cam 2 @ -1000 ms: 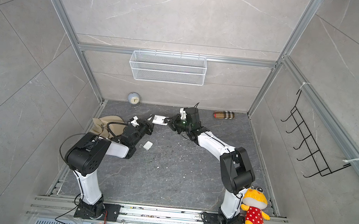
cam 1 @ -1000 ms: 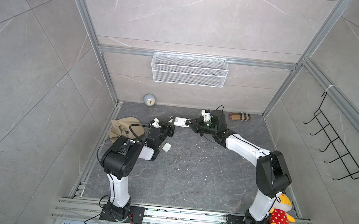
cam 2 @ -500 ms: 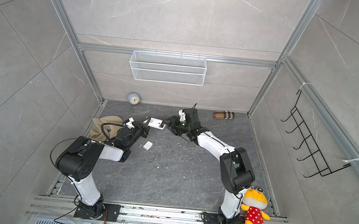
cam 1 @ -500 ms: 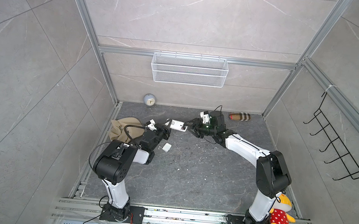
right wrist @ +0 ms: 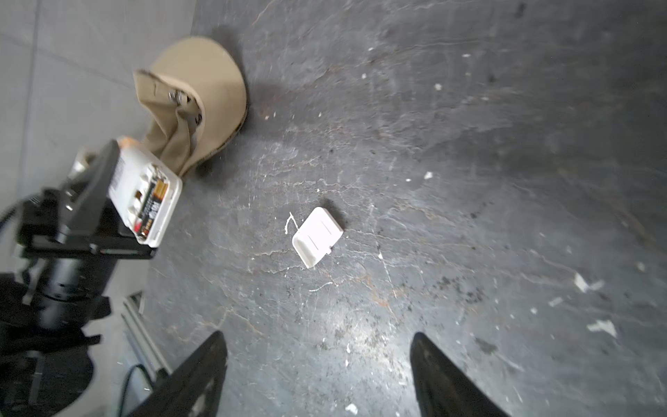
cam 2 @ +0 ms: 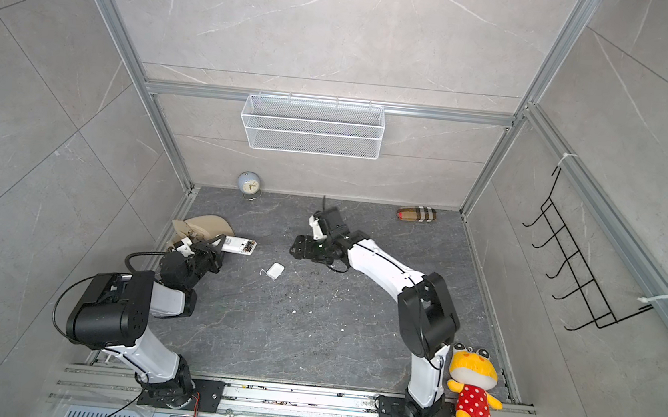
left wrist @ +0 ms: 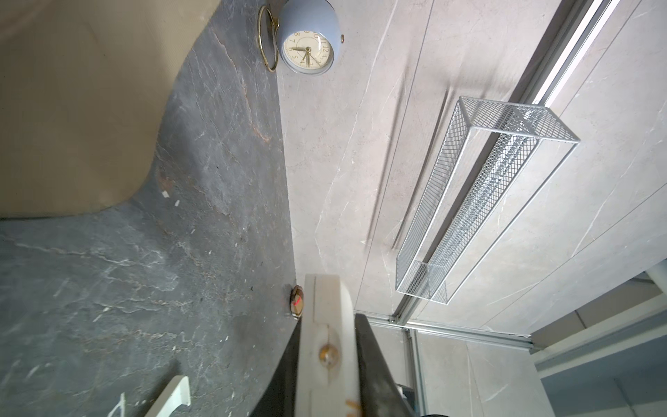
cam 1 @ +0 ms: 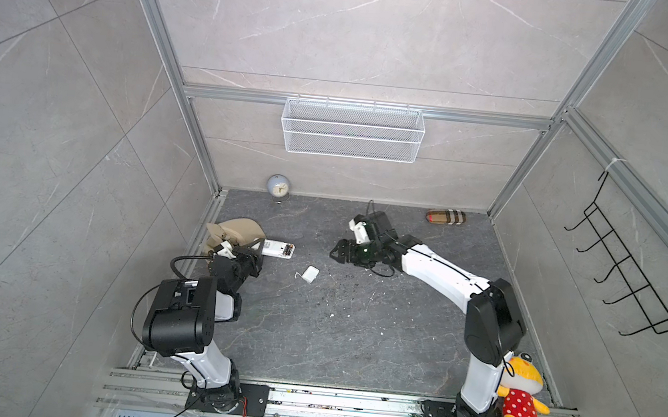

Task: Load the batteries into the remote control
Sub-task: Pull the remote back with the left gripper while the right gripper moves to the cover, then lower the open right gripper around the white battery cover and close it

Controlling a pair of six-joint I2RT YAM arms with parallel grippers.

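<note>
Jaws of L gripper (cam 1: 256, 249) are clenched on one end of the remote control (cam 1: 278, 249). In the left wrist view the handset's white edge sits between the two dark fingers (left wrist: 371, 361). The remote is left of centre in both top views, back side up, compartment uncovered at the end away from the gripper. The batteries (right wrist: 151, 207), dark w/ orange-brown tips, lie in that open compartment, clearest in the right wrist view.

R gripper (cam 1: 334, 254) jaws are released, spread wide w/ nothing between them. It sits near mid-frame, well apart from the remote, tips pointing toward it.

The back cover (cam 1: 309, 274) lies flat on the dark floor (cam 1: 352, 345) between the two grippers, slightly lower in frame, touching neither.

A tan cap (cam 1: 234, 229) sits just behind the remote at the floor's left edge. Clock (cam 1: 278, 185) is at the back wall, upper left of the floor. A checked pouch (cam 1: 446, 217) is at the back wall, upper right. A plush toy (cam 1: 523, 399) sits lower right by the R arm's base.
</note>
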